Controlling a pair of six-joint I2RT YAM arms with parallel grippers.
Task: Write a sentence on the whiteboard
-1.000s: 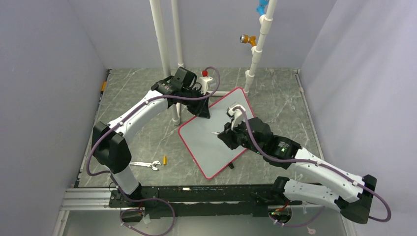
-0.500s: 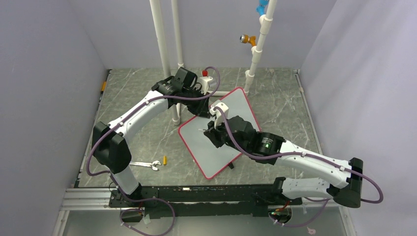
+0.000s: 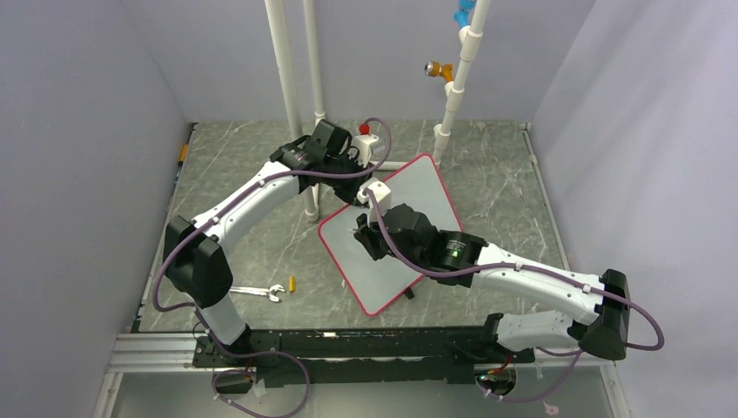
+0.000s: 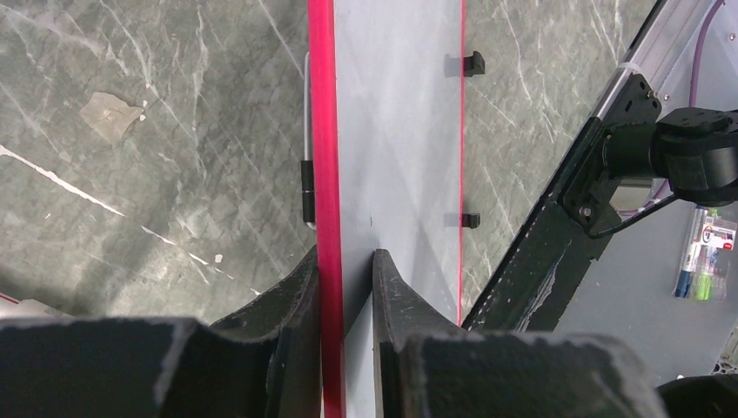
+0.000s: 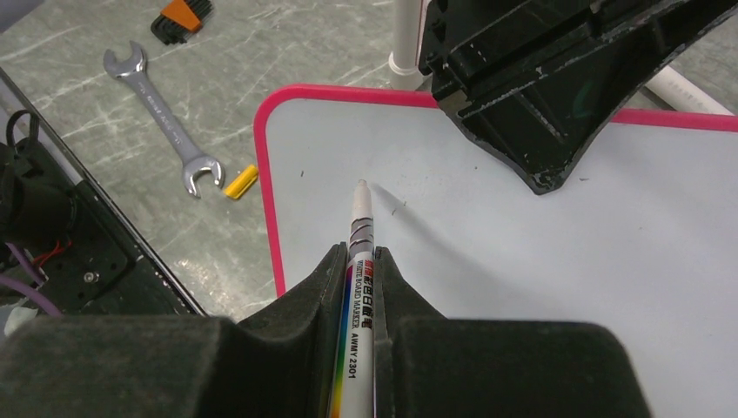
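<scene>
From above, the whiteboard (image 3: pixel 383 283) lay slantwise in the middle of the worktop (image 3: pixel 252 174). Its long axis appeared to run from near-left to far-right. The left hand (image 3: pixel 355 193) sat at the board's far-left edge. The right hand (image 3: pixel 362 237) hung over the board's left part, so the right arm was the one placed to write.

In the left wrist view, the left hand (image 4: pixel 346 261) pinched the board's red rim (image 4: pixel 322 131), one finger on each side. The board (image 4: pixel 400 131) ran straight away from it.

In the right wrist view, the right hand (image 5: pixel 357 257) was pressed together on a marker (image 5: pixel 358 231). The marker's long axis pointed straight ahead, towards the board's far rim. Its tip hung just inside the rim, and its shadow fell apart from it, so it was probably just off the surface. The face (image 5: pixel 540 279) showed no writing. A wrench (image 5: pixel 165 117) and a yellow cap (image 5: pixel 237 183) lay beyond the rim.
</scene>
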